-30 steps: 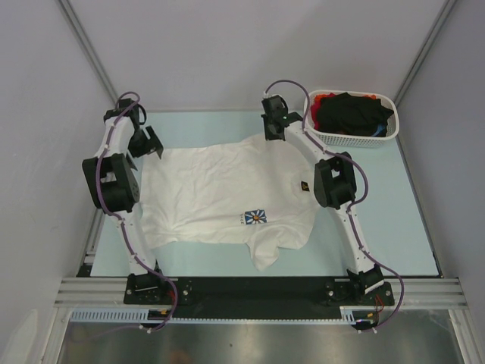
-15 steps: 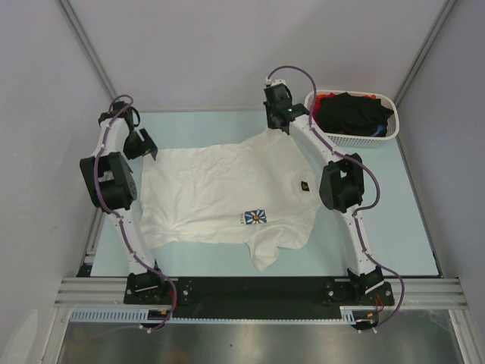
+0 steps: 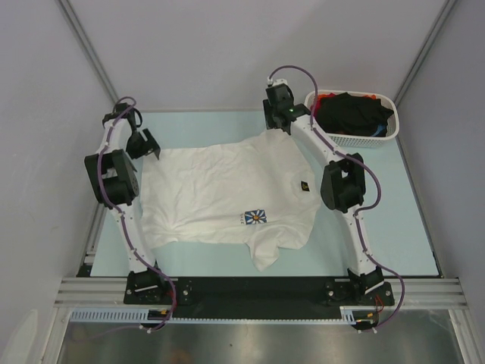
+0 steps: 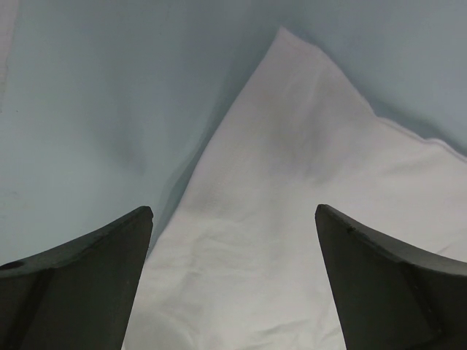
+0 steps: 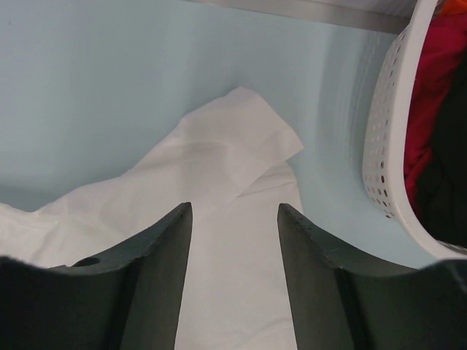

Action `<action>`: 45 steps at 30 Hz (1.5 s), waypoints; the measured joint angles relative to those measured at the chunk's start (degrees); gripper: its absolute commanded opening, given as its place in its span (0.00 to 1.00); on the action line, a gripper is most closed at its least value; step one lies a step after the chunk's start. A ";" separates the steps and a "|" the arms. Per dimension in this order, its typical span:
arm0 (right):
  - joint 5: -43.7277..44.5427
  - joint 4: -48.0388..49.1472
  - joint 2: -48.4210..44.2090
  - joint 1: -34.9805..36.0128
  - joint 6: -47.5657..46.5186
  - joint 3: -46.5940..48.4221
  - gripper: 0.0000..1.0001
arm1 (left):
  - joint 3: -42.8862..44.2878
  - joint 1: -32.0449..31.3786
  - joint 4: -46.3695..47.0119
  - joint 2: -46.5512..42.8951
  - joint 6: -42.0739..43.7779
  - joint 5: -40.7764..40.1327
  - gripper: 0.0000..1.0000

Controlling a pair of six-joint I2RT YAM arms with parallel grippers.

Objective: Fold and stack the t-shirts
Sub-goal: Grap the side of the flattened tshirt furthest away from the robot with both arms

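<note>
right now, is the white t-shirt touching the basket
Apart. The right wrist view shows bare table between the white t-shirt sleeve and the basket wall.

nothing here can truly be read. the white t-shirt spread on the counter carries a small blue square print with a short line of lettering at its left side, but from overhead the letters are too small to make out. a tiny dark badge sits further toward the shirt's right side, and its yellowish marking is too small to tell as well.
</note>
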 measured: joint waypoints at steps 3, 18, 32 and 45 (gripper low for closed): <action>0.04 -0.09 1.11 0.00 0.02 0.00 0.57 | 0.31 0.13 -0.04 0.09 0.02 0.02 1.00; -10.03 3.21 1.90 -12.17 9.29 -13.51 0.58 | -0.52 1.20 -0.55 0.09 0.72 -0.17 1.00; -22.80 11.96 2.89 -16.87 17.97 -8.83 0.57 | -1.79 1.20 -0.74 0.09 1.62 -0.74 1.00; -27.04 12.22 10.40 -14.95 18.86 -0.46 0.57 | -2.45 1.20 -1.09 0.09 1.73 -2.01 1.00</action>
